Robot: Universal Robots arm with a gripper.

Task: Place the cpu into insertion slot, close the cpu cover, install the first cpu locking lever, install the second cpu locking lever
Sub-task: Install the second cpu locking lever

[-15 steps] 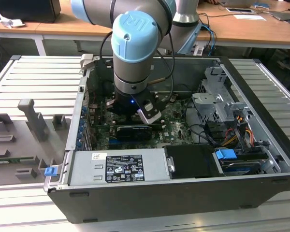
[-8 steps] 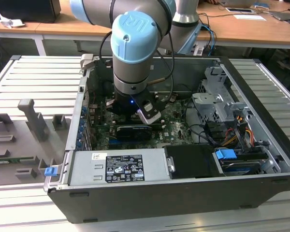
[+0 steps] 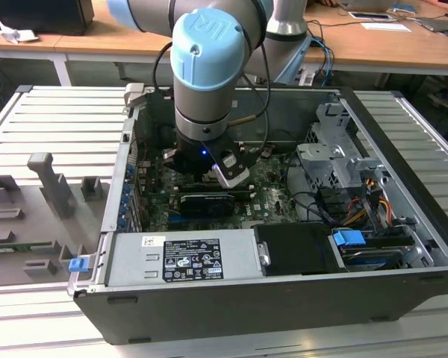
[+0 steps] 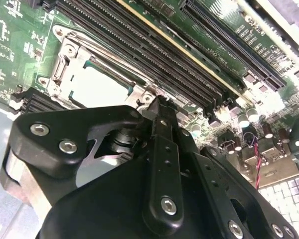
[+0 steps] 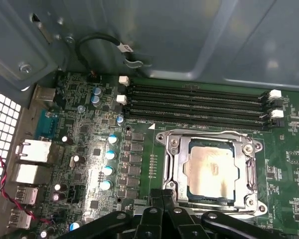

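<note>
The end effector (image 5: pixel 162 211) hangs just above the green motherboard (image 5: pixel 89 164) inside the open computer case (image 3: pixel 403 246), its fingers pressed together with nothing between them, right at the edge of the insertion slot (image 5: pixel 172 164). The cpu (image 5: pixel 212 172) already lies flat in that slot, and the cpu cover (image 5: pixel 249 169) appears folded down around it, its window framing the chip. Judging from this, placement and cover closing look done; whether either locking lever is latched I cannot tell.

Wooden desks (image 3: pixel 209 41) behind; ribbed grey table (image 3: pixel 52 119), perhaps metal.
</note>
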